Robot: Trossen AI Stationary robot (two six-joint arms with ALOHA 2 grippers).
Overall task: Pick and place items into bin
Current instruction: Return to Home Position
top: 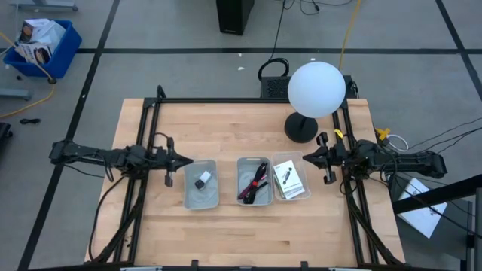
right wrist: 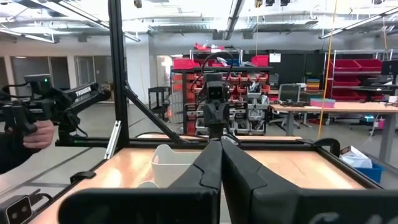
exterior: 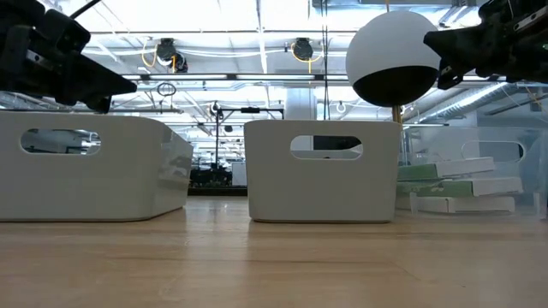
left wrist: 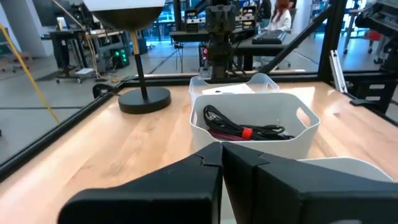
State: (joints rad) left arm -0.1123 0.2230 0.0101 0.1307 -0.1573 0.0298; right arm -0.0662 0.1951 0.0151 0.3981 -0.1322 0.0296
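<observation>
Two gray bins stand side by side with a narrow gap between them at the middle of the wooden tabletop (top: 226,241), and the small items lie in them or just beside them. In the left gray bin (top: 189,197) I see a white block (top: 205,178), squarish and plain, with a tiny black piece (top: 199,184) just beside it; both lie near the bin's middle. The right gray bin (top: 242,162) holds a black cable (left wrist: 214,116) lying in loose loops, and a dark-red strap (left wrist: 246,132) runs among those loops. Just beside that bin, on the side of my right arm, white cards (top: 289,179) with black print lie stacked and slightly fanned in what looks like a clear tray; I cannot tell for sure how many there are. My left fingers (top: 181,159) are pressed together with nothing between them. They hover above the tabletop just outside the left bin's outer corner, higher than its rim, pointing toward the bins. My right fingers (top: 310,156) are likewise pressed together and empty, raised near the edge of the cards and pointing back across toward my left arm. Close behind them stands a white globe lamp (top: 316,89) on a round black base, apart from both bins.
</observation>
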